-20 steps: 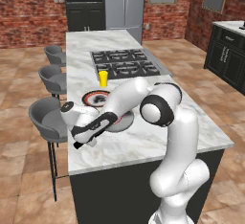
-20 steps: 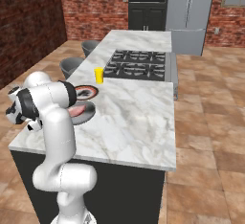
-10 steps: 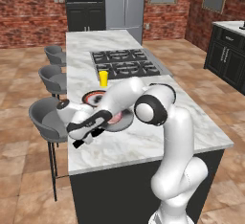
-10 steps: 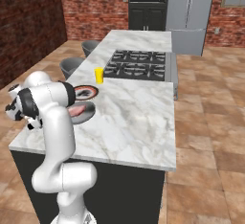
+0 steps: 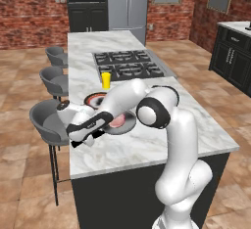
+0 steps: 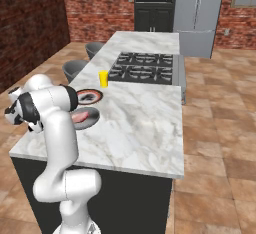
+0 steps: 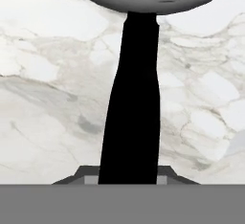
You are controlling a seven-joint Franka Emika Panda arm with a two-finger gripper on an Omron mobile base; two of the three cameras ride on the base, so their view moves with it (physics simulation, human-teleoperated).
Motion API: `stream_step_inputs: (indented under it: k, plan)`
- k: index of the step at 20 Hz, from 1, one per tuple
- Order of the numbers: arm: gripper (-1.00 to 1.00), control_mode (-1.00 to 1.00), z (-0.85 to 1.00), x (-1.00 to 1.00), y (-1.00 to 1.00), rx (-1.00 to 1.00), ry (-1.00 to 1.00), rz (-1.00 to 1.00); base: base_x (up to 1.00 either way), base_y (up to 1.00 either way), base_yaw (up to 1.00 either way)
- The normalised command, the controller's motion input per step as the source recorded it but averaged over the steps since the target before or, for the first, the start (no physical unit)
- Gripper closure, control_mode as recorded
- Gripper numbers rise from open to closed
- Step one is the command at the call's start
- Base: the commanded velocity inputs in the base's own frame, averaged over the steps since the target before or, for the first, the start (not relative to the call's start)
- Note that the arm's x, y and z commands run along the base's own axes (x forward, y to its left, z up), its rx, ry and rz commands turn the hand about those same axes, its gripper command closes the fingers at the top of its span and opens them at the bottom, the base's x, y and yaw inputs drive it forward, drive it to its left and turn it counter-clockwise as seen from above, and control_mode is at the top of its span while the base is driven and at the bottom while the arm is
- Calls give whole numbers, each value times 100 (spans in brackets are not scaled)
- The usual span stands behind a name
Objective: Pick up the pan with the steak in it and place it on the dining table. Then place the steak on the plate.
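- I count one pan [image 5: 122,123], one steak [image 5: 117,121], one plate [image 5: 94,99] and one yellow cup [image 5: 106,80] on the bench [image 5: 147,145].
- My tool [image 5: 82,138] sits at the bench's near left edge, clamped on the pan's black handle [image 7: 133,103].
- The steak lies in the pan, just beyond the tool; the plate sits right behind.

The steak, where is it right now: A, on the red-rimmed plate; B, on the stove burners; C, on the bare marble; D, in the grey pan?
D: the pink steak lies inside the pan on the dining table, while the plate sits just beyond it.
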Motion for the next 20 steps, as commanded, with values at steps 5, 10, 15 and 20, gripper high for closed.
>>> stream_step_inputs:
  k: [5,10,15,20]
  plan:
    - [-100,-100,1,0,0,1,0,0,0,0,0]
    - [-100,-100,18,0,-2,4,0,0,0,0,0]
    - [-100,-100,30,0,-1,1,3,-6,0,0,0]
    - [-100,-100,36,-6,-9,3,4,-9,0,0,0]
